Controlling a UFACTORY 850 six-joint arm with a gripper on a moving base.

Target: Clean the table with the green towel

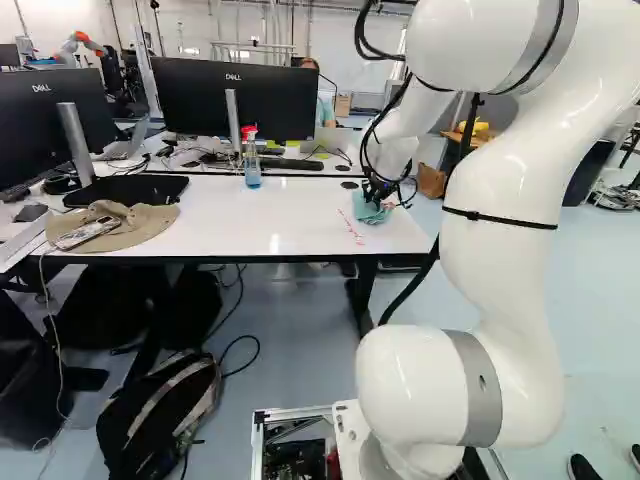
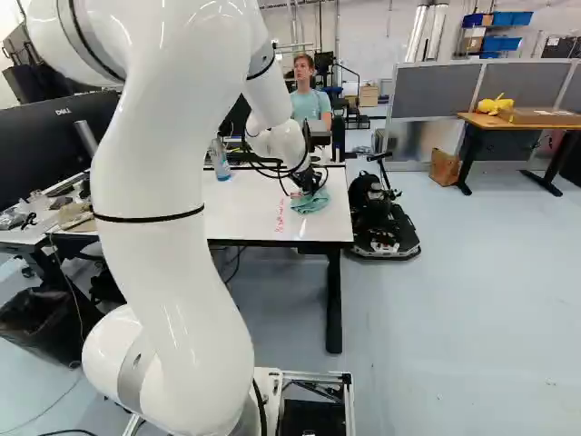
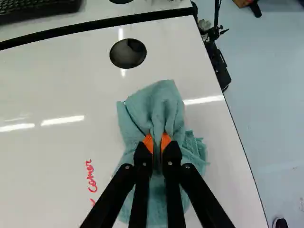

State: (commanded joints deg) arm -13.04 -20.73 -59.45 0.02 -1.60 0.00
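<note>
Claw (image 3: 157, 142) pinches a raised fold of the green towel (image 3: 164, 102); cloth lies bunched on the tabletop (image 3: 42, 161), near its 3 o'clock edge. Take 12 as straight ahead from base. Red writing (image 3: 90, 178) sits at 8 o'clock of the claw. Judgement: press lightly, sweep that way with cloth leading, overlap strokes; keep bare fingertips off the surface.

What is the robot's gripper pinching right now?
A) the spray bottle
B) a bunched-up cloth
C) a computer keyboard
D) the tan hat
B: the wrist view shows a fold of the green towel squeezed between the two orange pads of the gripper, with the rest of the cloth spread around and under them on the white table.
</note>
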